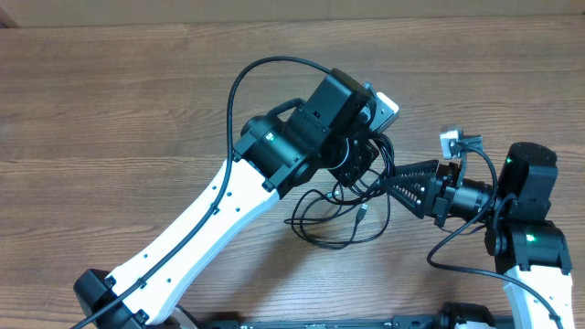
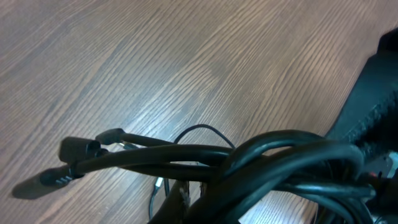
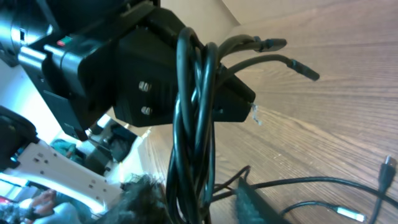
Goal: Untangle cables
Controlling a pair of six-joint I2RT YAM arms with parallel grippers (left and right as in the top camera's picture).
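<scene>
Cables (image 2: 292,146) bunched in clamped left gripper (image 1: 358,172), right gripper (image 1: 395,183) beside them, opening unclear

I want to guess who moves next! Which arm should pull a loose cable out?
Probably the right. The left gripper is busy holding the cables bunched up above the table; the right gripper points at them from close beside, so it could tug one strand.

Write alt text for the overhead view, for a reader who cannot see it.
Two robot arms meet above a loose tangle of thin black cables on a wooden table. The white left arm reaches in from the picture's lower corner, and the right claw points toward the tangle.
</scene>
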